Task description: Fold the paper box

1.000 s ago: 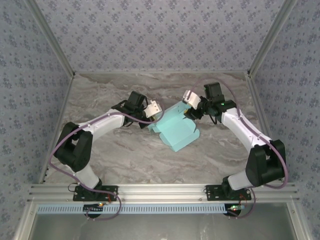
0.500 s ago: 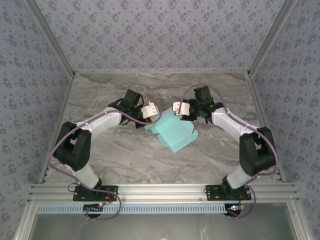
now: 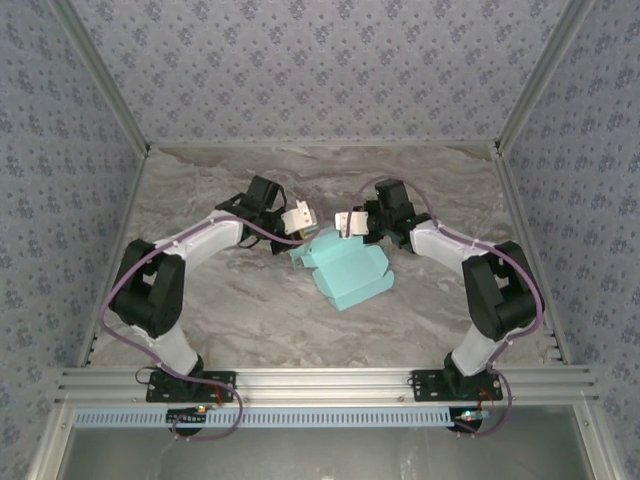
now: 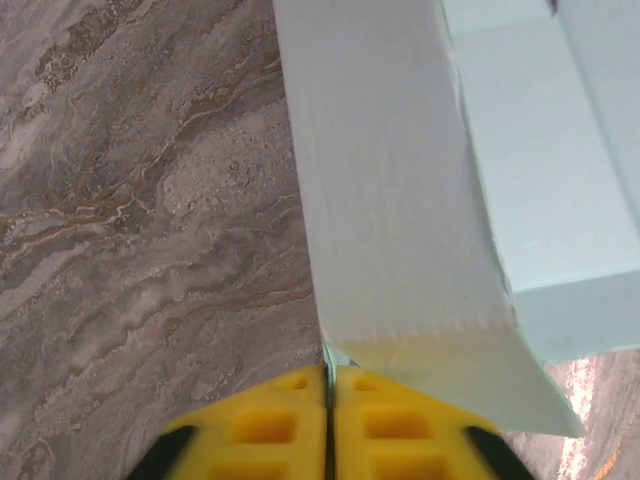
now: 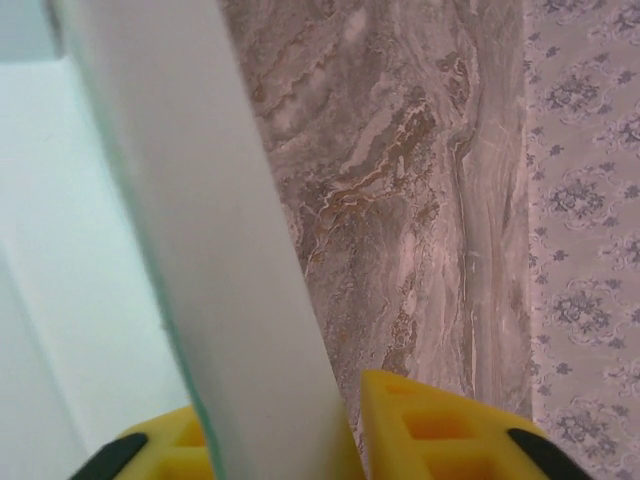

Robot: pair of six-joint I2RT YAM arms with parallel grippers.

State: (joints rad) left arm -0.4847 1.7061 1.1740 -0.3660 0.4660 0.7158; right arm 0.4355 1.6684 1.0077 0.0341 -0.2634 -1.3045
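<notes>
Aqua card: the paper box lies cornerwise mid-worktop, just on the base side of both hands. Your left hand and right hand meet over its far edge, equally near. The left wrist view shows that hand's fingers together, pinching a flap, a detail too fine to see from overhead. On the right wrist, a flap stands between the fingers; I cannot tell if it's clamped.

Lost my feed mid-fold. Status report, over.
Left gripper shut on a flap of the paper box. Right gripper closing on another flap. Box partly folded, on the table. Nothing in the way.
</notes>
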